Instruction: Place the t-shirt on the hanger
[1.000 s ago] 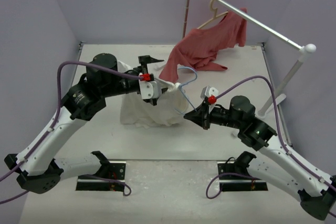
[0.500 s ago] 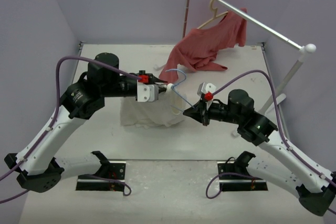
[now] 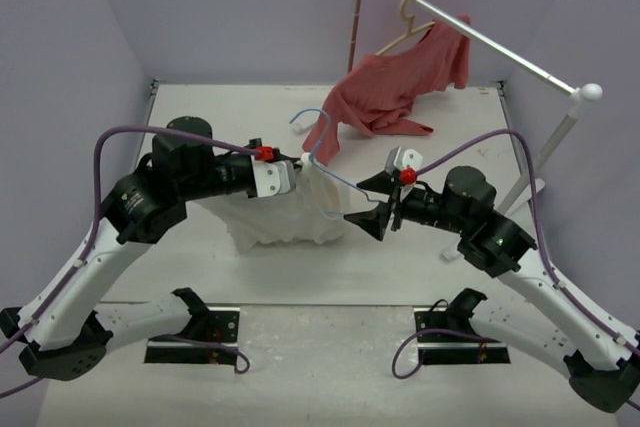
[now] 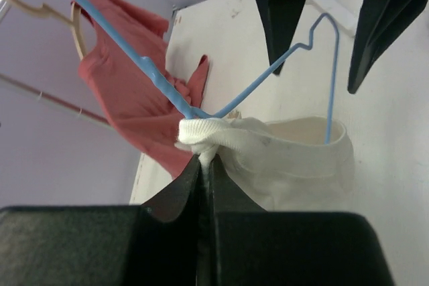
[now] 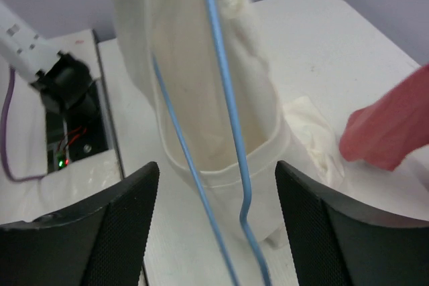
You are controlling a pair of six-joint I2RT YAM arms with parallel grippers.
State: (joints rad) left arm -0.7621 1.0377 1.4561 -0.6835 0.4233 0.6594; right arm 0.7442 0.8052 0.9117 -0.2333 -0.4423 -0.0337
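The cream-white t-shirt (image 3: 285, 215) hangs bunched from my left gripper (image 3: 303, 163), which is shut on its ribbed collar (image 4: 208, 133) high above the table. The light-blue wire hanger (image 3: 345, 178) is threaded through the shirt's opening, its hook (image 3: 300, 116) pointing up and left. In the left wrist view my left gripper (image 4: 206, 160) pinches the collar fold right where the hanger (image 4: 154, 72) wires meet. My right gripper (image 3: 368, 199) stands open at the hanger's right end. Both hanger (image 5: 228, 98) wires pass between its fingers (image 5: 114, 232) without touching them, in front of the t-shirt (image 5: 194, 51).
A salmon-red shirt (image 3: 385, 97) droops from a beige hanger (image 3: 412, 15) on the white rail (image 3: 490, 42) at the back right, down to the table. The rail's post (image 3: 555, 147) stands right of my right arm. Purple walls close in both sides.
My left gripper closed on the t-shirt's collar. My right gripper opened and let go of the hanger, whose hook swung up and left.
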